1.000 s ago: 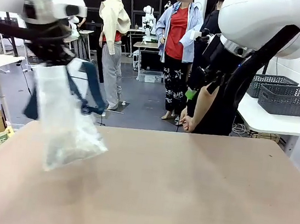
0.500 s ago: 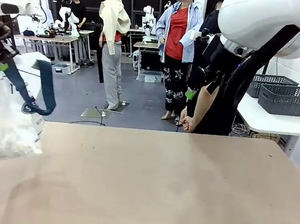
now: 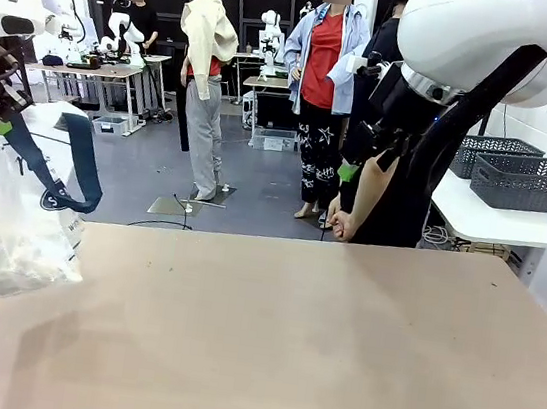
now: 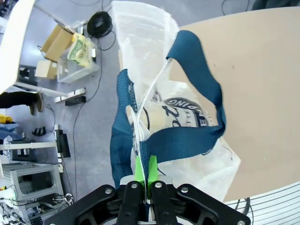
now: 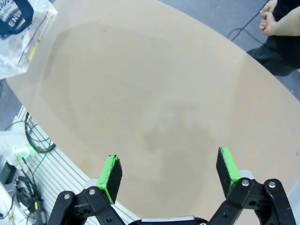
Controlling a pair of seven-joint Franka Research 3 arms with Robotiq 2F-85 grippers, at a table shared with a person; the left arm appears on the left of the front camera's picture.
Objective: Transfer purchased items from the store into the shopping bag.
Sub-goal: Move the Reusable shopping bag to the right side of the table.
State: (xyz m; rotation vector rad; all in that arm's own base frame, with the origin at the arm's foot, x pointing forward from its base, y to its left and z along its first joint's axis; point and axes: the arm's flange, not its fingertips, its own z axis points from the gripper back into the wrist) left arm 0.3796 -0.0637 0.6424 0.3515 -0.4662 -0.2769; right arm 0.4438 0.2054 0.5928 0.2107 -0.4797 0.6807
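Observation:
The shopping bag [image 3: 9, 220], translucent plastic with navy straps [image 3: 61, 172], hangs past the table's left edge. My left gripper [image 3: 0, 120] holds it from above. In the left wrist view the left gripper [image 4: 145, 171] is shut on the bag's [image 4: 187, 154] top edge beside a strap, above the oval logo [image 4: 185, 110]. Pale shapes, the purchased items [image 4: 157, 119], show dimly through the plastic. My right gripper [image 5: 170, 168] is open and empty high over the bare tabletop [image 5: 159, 93]. The bag [image 5: 18, 21] lies in that view's far corner.
A person in black [image 3: 379, 203] stands at the far edge behind my right arm, one hand [image 3: 340, 223] low. Two grey mesh baskets [image 3: 528, 183] rest on a white side table at the right. Cardboard boxes [image 4: 56, 42] and cables lie on the floor to the left.
My left gripper has swung the bag from over the table's left part out past its left edge, then held it nearly still. The right arm has stayed still.

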